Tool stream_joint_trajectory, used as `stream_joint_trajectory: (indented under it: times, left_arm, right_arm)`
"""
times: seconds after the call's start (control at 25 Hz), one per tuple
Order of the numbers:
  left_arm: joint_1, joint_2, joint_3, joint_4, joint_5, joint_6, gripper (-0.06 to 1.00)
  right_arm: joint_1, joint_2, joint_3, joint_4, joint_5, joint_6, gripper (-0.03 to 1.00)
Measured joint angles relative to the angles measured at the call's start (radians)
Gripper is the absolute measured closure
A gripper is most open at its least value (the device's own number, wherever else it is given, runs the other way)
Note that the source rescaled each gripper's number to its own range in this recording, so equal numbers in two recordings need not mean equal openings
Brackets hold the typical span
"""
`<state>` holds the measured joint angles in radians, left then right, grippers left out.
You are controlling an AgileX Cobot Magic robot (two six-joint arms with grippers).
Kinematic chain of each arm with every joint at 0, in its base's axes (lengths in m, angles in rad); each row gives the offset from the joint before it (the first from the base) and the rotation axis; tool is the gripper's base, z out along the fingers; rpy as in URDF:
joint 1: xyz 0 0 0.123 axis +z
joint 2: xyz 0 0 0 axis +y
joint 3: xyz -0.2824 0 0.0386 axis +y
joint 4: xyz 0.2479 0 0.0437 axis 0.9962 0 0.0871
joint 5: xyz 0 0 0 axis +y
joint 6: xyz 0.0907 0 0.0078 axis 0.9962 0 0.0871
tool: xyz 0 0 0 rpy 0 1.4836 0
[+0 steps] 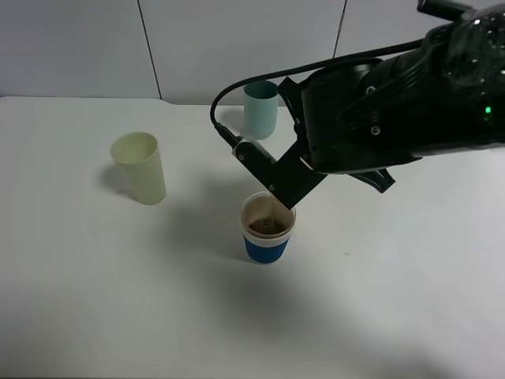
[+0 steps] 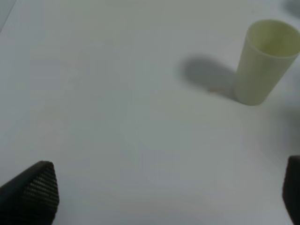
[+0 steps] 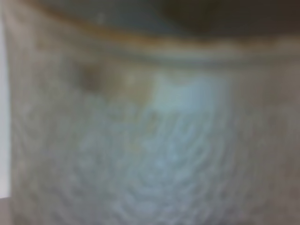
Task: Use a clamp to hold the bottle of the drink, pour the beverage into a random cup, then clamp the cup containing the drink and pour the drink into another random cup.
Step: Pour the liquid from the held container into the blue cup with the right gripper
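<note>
Biggest worry here is a spill. The right gripper (image 1: pixel 281 192) hangs right over the rim of the blue cup (image 1: pixel 266 241) with its fingers closed. Going by the wrist view, they're close to a cup (image 3: pixel 150 140), which fills that whole shot as a blurry pale wall. From above, the arm hides whatever might be in the gripper, so I can't tell if there's a bottle there or how far it's tipped. If the gripper bumps the blue cup, the tea could spill onto the table (image 1: pixel 95 300). The black finger isn't close enough to knock that light cup over.

The blue cup has brown tea (image 1: pixel 267 227) in it, maybe half full. The yellow tumbler (image 1: pixel 140 170), well left of the blue cup, looks empty. The teal tumbler (image 1: pixel 260 110) sits behind the blue cup, contents not visible. The left gripper (image 2: pixel 164 201) is wide open, holding nothing.
</note>
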<state>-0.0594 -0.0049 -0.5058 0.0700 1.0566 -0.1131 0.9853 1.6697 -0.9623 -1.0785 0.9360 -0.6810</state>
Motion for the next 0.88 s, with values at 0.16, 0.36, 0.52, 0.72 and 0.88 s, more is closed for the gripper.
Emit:
stream_joint_trajectory:
  times: [0.16, 0.36, 0.52, 0.72, 0.88]
  left_arm:
    - [0.000, 0.000, 0.000, 0.000, 0.000, 0.000, 0.05]
    - [0.000, 0.000, 0.000, 0.000, 0.000, 0.000, 0.05]
    - [0.000, 0.000, 0.000, 0.000, 0.000, 0.000, 0.05]
    - [0.000, 0.000, 0.000, 0.000, 0.000, 0.000, 0.05]
    - [0.000, 0.000, 0.000, 0.000, 0.000, 0.000, 0.05]
  right_arm:
    - [0.000, 0.037, 0.000, -0.012, -0.010, 0.000, 0.96]
    - [0.000, 0.051, 0.000, -0.019, -0.034, 0.006, 0.96]
    - [0.000, 0.051, 0.000, -0.033, -0.034, 0.010, 0.96]
    - [0.000, 0.051, 0.000, -0.077, -0.036, 0.018, 0.96]
    - [0.017, 0.051, 0.000, -0.112, -0.052, 0.019, 0.96]
